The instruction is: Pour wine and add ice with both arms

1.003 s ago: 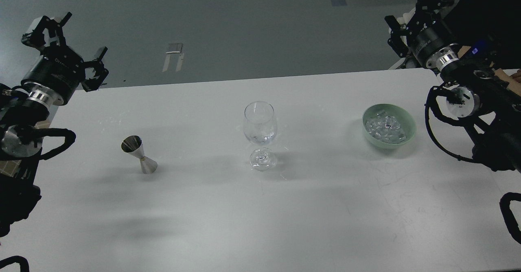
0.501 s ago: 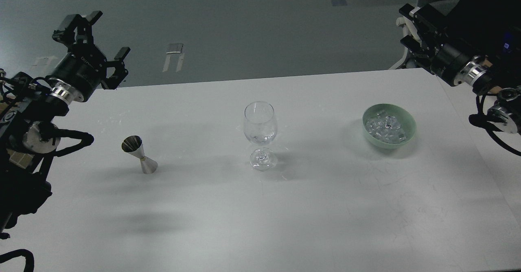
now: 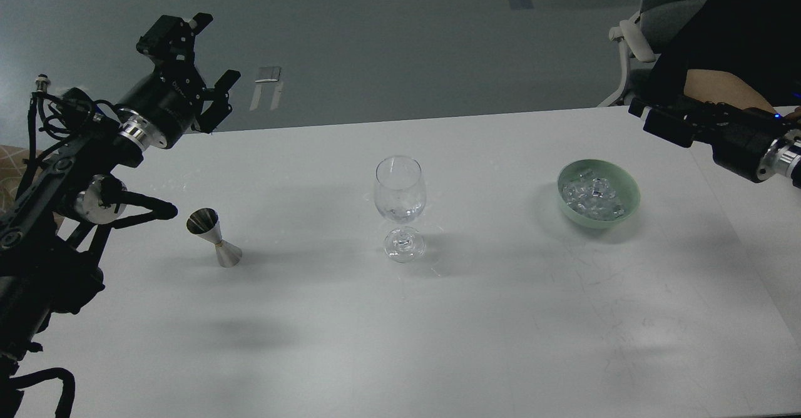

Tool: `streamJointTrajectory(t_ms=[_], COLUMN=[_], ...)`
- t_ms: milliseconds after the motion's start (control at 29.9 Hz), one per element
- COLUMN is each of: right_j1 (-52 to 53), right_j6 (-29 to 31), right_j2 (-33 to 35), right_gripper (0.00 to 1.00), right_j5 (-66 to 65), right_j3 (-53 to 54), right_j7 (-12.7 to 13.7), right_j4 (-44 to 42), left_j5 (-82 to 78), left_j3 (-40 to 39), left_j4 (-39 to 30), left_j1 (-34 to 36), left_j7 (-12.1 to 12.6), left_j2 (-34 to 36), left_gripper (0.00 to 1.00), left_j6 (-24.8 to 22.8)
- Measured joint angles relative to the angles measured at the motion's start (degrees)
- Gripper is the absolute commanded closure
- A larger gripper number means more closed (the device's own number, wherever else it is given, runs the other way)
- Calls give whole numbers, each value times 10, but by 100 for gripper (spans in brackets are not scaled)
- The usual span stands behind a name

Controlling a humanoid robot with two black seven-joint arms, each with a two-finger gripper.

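A clear stemmed wine glass point(image 3: 400, 188) stands upright at the middle of the white table point(image 3: 438, 343). A steel jigger point(image 3: 214, 236) stands to its left. A pale green bowl point(image 3: 629, 208) to the right holds several clear ice cubes point(image 3: 591, 194). My left gripper point(image 3: 218, 47) is open and empty, raised above the table's far left edge, well behind the jigger. My right gripper point(image 3: 654, 121) is a dark block pointing left over the table's far right edge, right of the bowl. Its fingers cannot be told apart.
A bare human forearm point(image 3: 719, 86) and dark sleeve are behind my right arm. A grey office chair point(image 3: 632, 36) stands past the table's far right corner. Grey floor lies beyond the far edge.
My left gripper has swung right, closer to the table's far edge. My right arm has dropped lower and now points left, nearer the bowl. Glass, jigger and bowl have not moved.
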State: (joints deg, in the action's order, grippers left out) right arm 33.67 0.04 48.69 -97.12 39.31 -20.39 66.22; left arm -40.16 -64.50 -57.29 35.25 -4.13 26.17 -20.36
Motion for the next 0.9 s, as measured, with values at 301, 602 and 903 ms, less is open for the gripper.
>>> streamJointTrajectory(t_ms=[301,602,903], right_j1=[-48,-49,-45], right_j6=[-84,-93,-89], right_j2=[-49,-95,-139], right_gripper=[0,7,38], right_j5=[-130,-134,-134], right_j3=[0,-14,-28], right_j7=[0,3,8], right_j4=[-46,-91,-133], left_j5=[0,1,-1], left_j3=[0,0,0], left_j4=[-2,-5,-6], left_j1=[2,1,-1], left_j7=[0,1,1], left_j2=[-16,-31,-33], left_gripper=[2,2,2], left_j6=[1,1,1])
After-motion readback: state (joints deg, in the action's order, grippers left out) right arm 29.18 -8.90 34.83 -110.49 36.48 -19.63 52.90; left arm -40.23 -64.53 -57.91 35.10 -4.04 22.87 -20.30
